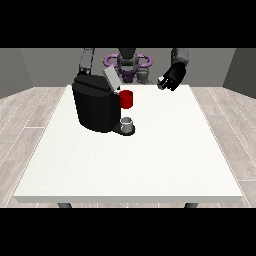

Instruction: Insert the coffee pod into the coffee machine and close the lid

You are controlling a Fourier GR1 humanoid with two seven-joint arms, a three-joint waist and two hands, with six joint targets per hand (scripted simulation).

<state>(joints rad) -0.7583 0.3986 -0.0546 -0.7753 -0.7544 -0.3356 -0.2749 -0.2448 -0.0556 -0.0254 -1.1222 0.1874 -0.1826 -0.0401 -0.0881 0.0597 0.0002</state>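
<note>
A: Where's the robot hand [170,78] at the view's right?
B: Raised over the table's [150,160] far edge, fingers curled, holding a small light-grey coffee pod.
A: And the other?
B: Hidden behind the coffee machine [95,107]. Lid [111,78] tilted up; a grey thing [127,121] sits at its base.

Plain room, maybe test space: white table [150,165], wood-plank floor [30,115], grey walls [20,70]
</note>
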